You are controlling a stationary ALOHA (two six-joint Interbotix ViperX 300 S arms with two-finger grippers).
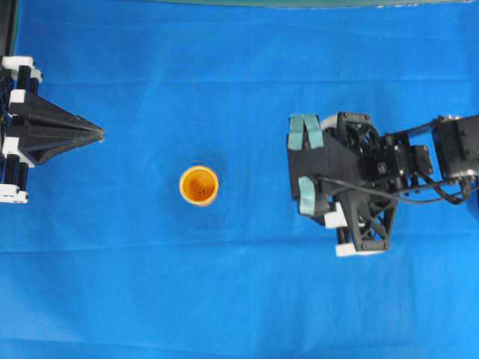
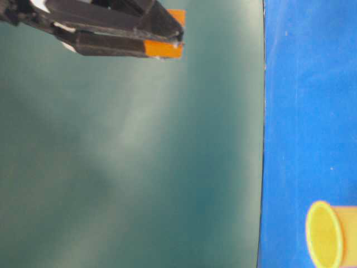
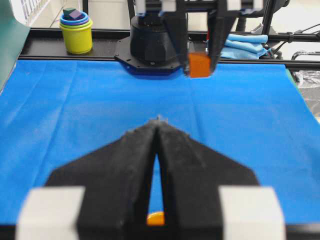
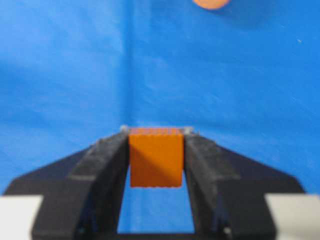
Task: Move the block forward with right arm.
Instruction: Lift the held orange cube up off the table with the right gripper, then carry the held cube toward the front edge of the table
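The orange cup (image 1: 199,185) stands upright on the blue cloth (image 1: 224,299), out in front of the right gripper (image 4: 156,145) and well apart from it. Inside the cup only a small dark speck shows. The right gripper holds the block (image 4: 156,157) between its two fingers, lifted off the cloth. All around it the cloth is bare. The left gripper (image 3: 158,131) is pinched together, holding nothing.

The block (image 4: 155,157) sits between the right arm's (image 1: 352,172) jaws, above the cloth (image 1: 224,299).
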